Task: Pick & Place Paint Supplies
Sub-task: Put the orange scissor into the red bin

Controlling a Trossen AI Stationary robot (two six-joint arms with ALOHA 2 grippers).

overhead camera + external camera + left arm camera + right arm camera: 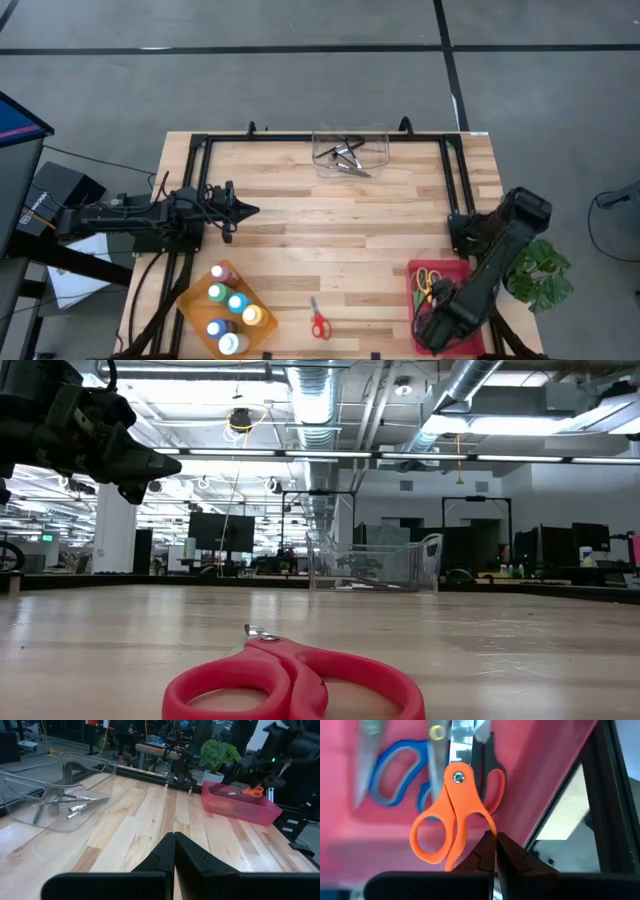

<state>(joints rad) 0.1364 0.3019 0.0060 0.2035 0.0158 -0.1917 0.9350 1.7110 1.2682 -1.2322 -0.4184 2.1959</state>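
My right gripper [494,838] is over the pink bin [458,268] at the near right, shut on orange-handled scissors [451,815]. Blue-handled scissors [395,775] and other scissors lie in the bin. Red-handled scissors [319,321] lie flat on the table near the front edge. Several paint bottles [228,308] stand in an orange tray [190,300] at the near left. Thin dark brushes [345,156] lie in a clear container [350,140] at the far edge. My left gripper [252,211] is shut and empty, above the table's left side. My right gripper pinches the rim of one orange handle loop [487,826] between its two fingertips. The rest of the scissors reach away from the fingers over the bin's pink floor. In the left wrist view the orange handles [252,791] show at the height of the bin's rim.
A black frame [450,190] runs along the table's left, far and right sides. A potted plant [540,270] stands off the table's right edge, beside the bin. Bare wood lies in the table's middle, between the clear container and the red scissors.
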